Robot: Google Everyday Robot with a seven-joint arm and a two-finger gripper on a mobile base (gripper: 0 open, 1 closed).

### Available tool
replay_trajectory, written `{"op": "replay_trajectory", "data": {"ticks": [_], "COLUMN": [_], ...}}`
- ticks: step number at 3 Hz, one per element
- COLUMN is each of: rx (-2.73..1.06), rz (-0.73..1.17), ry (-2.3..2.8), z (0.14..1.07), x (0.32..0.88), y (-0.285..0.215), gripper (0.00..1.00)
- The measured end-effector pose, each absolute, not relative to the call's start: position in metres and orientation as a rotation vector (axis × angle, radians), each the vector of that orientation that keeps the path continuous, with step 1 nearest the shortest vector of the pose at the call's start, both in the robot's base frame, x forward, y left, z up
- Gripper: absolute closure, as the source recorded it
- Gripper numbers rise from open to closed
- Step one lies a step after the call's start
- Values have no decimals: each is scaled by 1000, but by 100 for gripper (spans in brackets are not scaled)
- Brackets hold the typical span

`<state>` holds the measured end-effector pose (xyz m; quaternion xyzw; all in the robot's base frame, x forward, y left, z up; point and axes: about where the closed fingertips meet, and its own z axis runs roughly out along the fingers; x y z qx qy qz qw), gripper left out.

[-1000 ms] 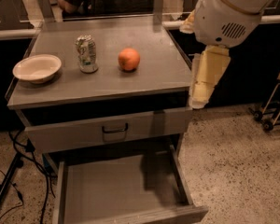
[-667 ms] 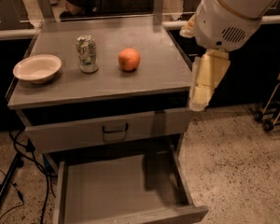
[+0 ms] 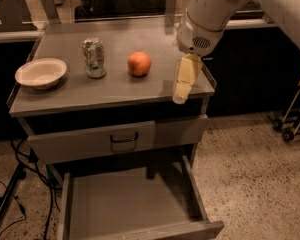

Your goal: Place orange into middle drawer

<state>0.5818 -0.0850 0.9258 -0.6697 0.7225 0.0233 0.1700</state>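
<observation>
The orange (image 3: 139, 63) sits on the grey counter top (image 3: 115, 86), right of the drinks can. The middle drawer (image 3: 130, 204) is pulled open below, its bare grey floor showing. My gripper (image 3: 181, 97) hangs from the white arm over the counter's right front corner, well right of the orange and above the drawer. Its cream fingers (image 3: 185, 78) point down and hold nothing.
A silver and green drinks can (image 3: 94, 58) stands left of the orange. A cream shallow bowl (image 3: 41, 72) lies at the counter's left. A closed drawer front with a dark loop handle (image 3: 124, 138) is above the open drawer. Cables (image 3: 15, 184) hang at left; a wheeled cart base (image 3: 290, 126) is at right.
The arm and gripper have moved left, from beside the counter's right edge to over its right front corner, closer to the orange. The orange, can and bowl keep their places.
</observation>
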Motion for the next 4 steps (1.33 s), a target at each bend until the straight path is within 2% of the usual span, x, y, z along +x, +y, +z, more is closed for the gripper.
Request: {"op": "replay_trajectory", "data": {"ticks": [2,4], "rx": [-1870,-1882], "rz": [66,75], "ry": [2058,2062], "z": [925,924], "x": [604,673], "y": [-79,-38], "gripper": [0,0]}}
